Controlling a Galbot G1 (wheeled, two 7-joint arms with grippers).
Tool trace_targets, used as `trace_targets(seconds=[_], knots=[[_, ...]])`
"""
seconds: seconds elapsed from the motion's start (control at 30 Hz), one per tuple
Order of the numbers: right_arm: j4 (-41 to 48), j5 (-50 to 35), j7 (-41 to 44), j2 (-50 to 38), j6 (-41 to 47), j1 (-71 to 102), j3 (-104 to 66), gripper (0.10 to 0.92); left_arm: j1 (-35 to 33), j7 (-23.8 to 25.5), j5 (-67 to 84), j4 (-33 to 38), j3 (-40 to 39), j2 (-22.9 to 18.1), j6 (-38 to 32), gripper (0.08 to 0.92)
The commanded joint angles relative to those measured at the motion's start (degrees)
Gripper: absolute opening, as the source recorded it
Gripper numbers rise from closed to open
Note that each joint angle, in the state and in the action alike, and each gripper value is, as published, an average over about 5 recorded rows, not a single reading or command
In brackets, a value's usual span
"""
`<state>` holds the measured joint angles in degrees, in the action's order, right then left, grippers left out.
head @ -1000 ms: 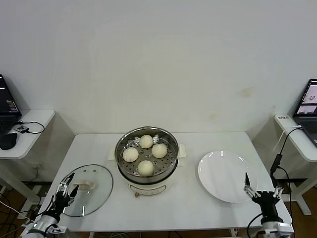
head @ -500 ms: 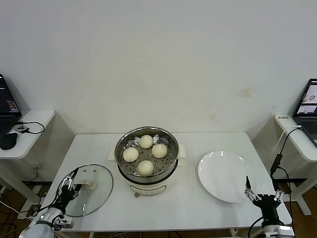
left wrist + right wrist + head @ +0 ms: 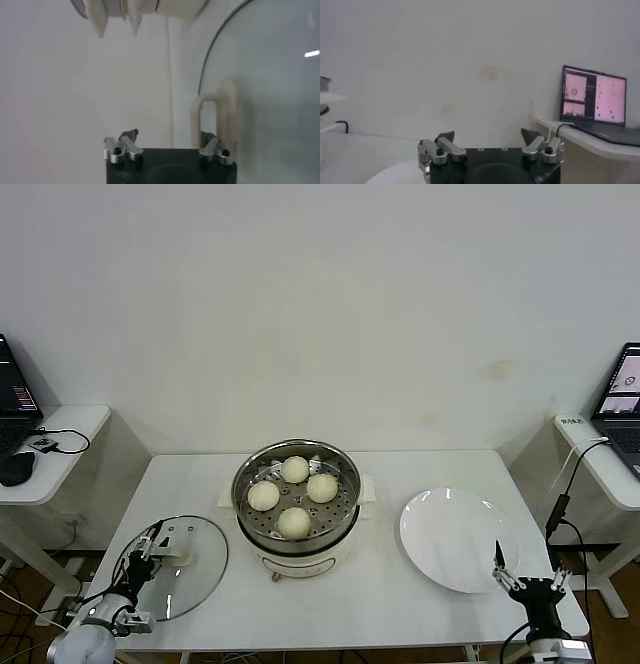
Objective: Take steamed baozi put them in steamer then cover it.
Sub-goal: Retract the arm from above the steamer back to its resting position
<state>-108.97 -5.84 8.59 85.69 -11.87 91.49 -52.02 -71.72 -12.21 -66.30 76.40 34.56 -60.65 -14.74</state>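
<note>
The steamer [image 3: 296,506] stands at the middle of the white table [image 3: 400,604], a shiny round pot on a white base. On its perforated tray lie all four baozi [image 3: 294,522]: one at twelve o'clock, one at three, one at six and one at nine, each apart from its neighbours. The pot is uncovered.

The cover [image 3: 178,566] lies flat on the table at about eight o'clock from the steamer, just beside it, with its cream handle [image 3: 178,559] near the centre of the glass. My left gripper [image 3: 143,550] is at the cover's nine o'clock edge, reaching in over the glass toward the handle. In my left wrist view the cover [image 3: 265,90] fills one side, and the handle [image 3: 214,117] stands just ahead of one of my fingers [image 3: 216,150]; my fingers are spread, one to each side, and not yet pressing on the handle.

At three o'clock from the steamer lies a flat white plate [image 3: 455,539], with nothing on it. My right gripper [image 3: 527,576] waits at the plate's four o'clock edge, near the table's corner, fingers spread wide and holding nothing.

Side desks flank the table; a laptop [image 3: 622,406] sits on the one at three o'clock, also seen in my right wrist view [image 3: 594,102]. Nothing lies between the cover and the steamer.
</note>
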Motion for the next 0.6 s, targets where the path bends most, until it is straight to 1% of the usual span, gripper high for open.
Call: trace_targets(seconds=[0.03, 0.27, 0.43, 0.53, 0.6], knots=[[0.24, 0.09, 0.03, -0.01, 0.01, -0.07, 0.02, 0.823, 1.28, -0.16, -0.05, -2.35, -0.22, -0.05, 0.29, 0.537], [0.23, 0.22, 0.08, -0.07, 0.03, -0.23, 0.45, 0.823, 0.15, -1.87, 0.67, -2.40, 0.20, -0.24, 0.56, 0.338], [0.17, 0.66, 0.13, -0.28, -0.05, -0.14, 1.11, 0.823, -1.29, -3.32, 2.34, 0.48, 0.96, -0.29, 0.75, 0.197], [0.24, 0.88, 0.19, -0.78, -0.24, 0.12, 1.40, 0.823, -3.05, -3.62, 3.50, 4.08, 2.00, -0.10, 1.53, 0.153], [0.39, 0.96, 0.20, -1.02, -0.42, 0.17, 1.53, 0.823, -4.40, -3.29, 4.22, 6.72, 2.99, 0.19, 2.52, 0.149]])
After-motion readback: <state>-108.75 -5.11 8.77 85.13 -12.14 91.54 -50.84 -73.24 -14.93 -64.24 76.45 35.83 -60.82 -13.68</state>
